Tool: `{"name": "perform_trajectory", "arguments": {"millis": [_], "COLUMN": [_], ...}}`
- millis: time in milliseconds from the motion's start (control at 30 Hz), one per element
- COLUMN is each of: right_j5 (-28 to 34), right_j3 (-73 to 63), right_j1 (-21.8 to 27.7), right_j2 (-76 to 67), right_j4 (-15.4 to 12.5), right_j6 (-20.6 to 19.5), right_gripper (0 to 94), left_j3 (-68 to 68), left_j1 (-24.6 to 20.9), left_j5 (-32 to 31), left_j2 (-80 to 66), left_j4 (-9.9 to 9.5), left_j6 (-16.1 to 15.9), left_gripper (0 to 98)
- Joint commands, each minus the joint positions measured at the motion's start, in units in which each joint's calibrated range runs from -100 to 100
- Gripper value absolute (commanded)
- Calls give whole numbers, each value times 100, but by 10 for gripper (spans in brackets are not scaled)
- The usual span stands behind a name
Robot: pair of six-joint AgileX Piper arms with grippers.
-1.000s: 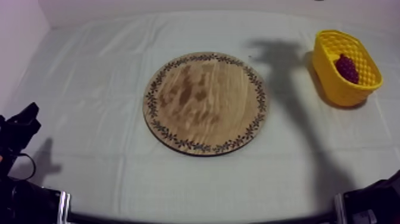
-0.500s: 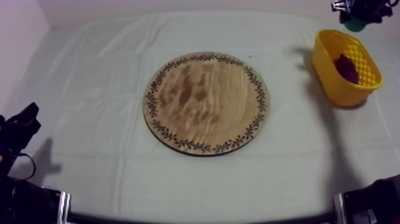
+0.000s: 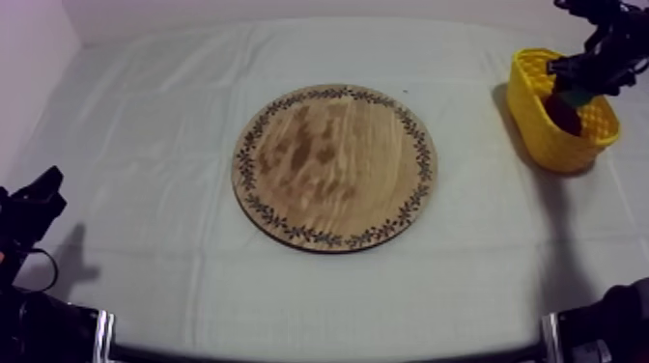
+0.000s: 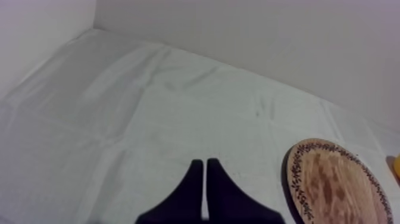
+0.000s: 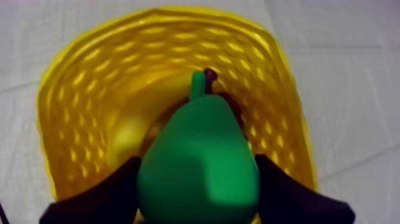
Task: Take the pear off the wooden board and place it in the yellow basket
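- over the yellow basket (image 3: 541,135), at the far right of the desk (image 3: 145,116), your right end effector (image 3: 584,82) hangs, its arm coming in from the upper right.
- its two black fingers (image 5: 101,196) are opening around the green pear (image 5: 199,161) at the wide lower body, one finger on each side. the stem points away from the wrist, towards the basket's far wall.
- seen from the wrist, the pear sits within the basket's rim, above the opening. you cannot tell whether it touches the bottom.
- a dark reddish fruit (image 3: 565,121) lies in the basket beneath the pear, and its kind is not clear.
- the round wooden board (image 3: 333,164) with the patterned rim lies at the middle of the desk, well apart from basket and pear.
- your left end effector (image 4: 204,167) sits low at the near left of the desk. its fingers are pressed together into a narrow wedge over the grey-white cloth, with the board's edge off to one side.
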Motion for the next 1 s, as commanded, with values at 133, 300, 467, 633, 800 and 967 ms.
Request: {"name": "perform_trajectory", "arguments": {"millis": [133, 300, 467, 633, 800, 967], "right_j5": [-351, -476, -795, -1395, -1866, -1824], "right_j3": [-133, -209, -56, 609, 1688, 2866], "right_j1": [22, 47, 83, 162, 236, 198], "right_j2": [111, 84, -303, -1136, -2315, -3700], "right_j4": [-240, -226, -289, -374, -501, -690], "right_j6": [10, -52, 33, 170, 344, 507], "right_gripper": [695, 741, 709, 675, 647, 623], "left_j3": [0, 0, 0, 0, 0, 0], "left_j1": [2, 2, 2, 2, 2, 2], "left_j5": [-1, -1, -1, -1, -1, -1], "left_j2": [0, 0, 0, 0, 0, 0], "left_j4": [2, 2, 2, 2, 2, 2], "left_j6": [-1, -1, -1, -1, -1, -1], "left_gripper": [1, 1, 1, 1, 1, 1]}}
